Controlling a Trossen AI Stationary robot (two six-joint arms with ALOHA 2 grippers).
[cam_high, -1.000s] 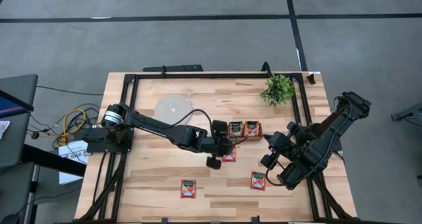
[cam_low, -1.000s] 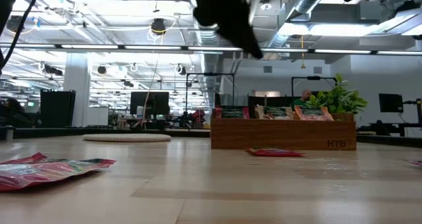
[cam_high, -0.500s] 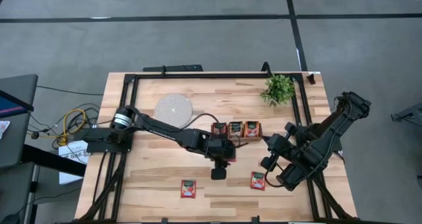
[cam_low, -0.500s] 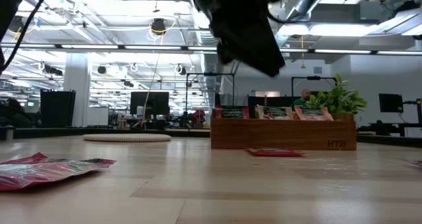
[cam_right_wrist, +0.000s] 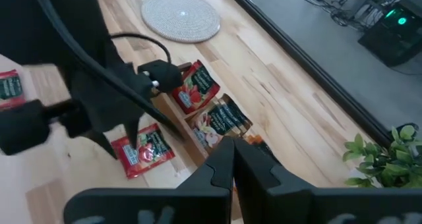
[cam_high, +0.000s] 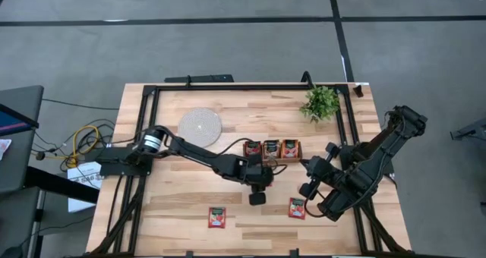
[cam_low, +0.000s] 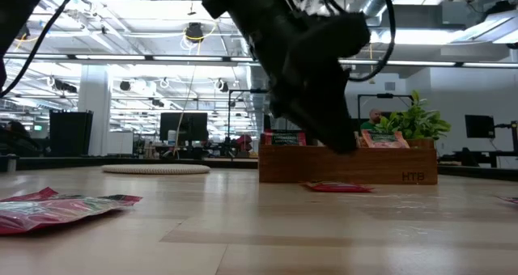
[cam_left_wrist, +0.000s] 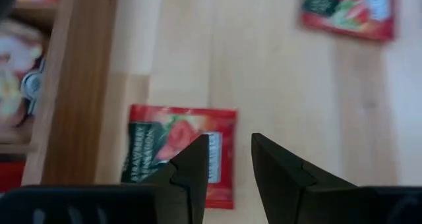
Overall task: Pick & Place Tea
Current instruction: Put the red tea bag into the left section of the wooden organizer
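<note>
While the left arm reaches across the bench [cam_high: 190, 205] in the high view, its left gripper [cam_high: 258, 184] hangs over a red tea sachet [cam_high: 265, 180] lying just at 6 o'clock of the wooden tray [cam_high: 272, 149]. Tray holds three upright sachets. Two more red sachets lie flat nearer the front edge: one [cam_high: 217, 217] at 7 o'clock of the tray, one [cam_high: 297, 207] at 5 o'clock. Right gripper [cam_high: 307, 174] waits at 3 o'clock, beside the tray.

Low view: dark left arm mass [cam_low: 303, 65] in front of the tray [cam_low: 348, 165]; flat sachet [cam_low: 338, 187] on the bench before it.

Left wrist view: fingers [cam_left_wrist: 194, 161] partly open, holding nothing, poised above the sachet [cam_left_wrist: 178, 148] that lies near the tray wall [cam_left_wrist: 86, 85].

Right wrist view: fingers [cam_right_wrist: 221, 165] closed together, empty; woven disc [cam_right_wrist: 180, 16] beyond the tray [cam_right_wrist: 191, 135].
</note>
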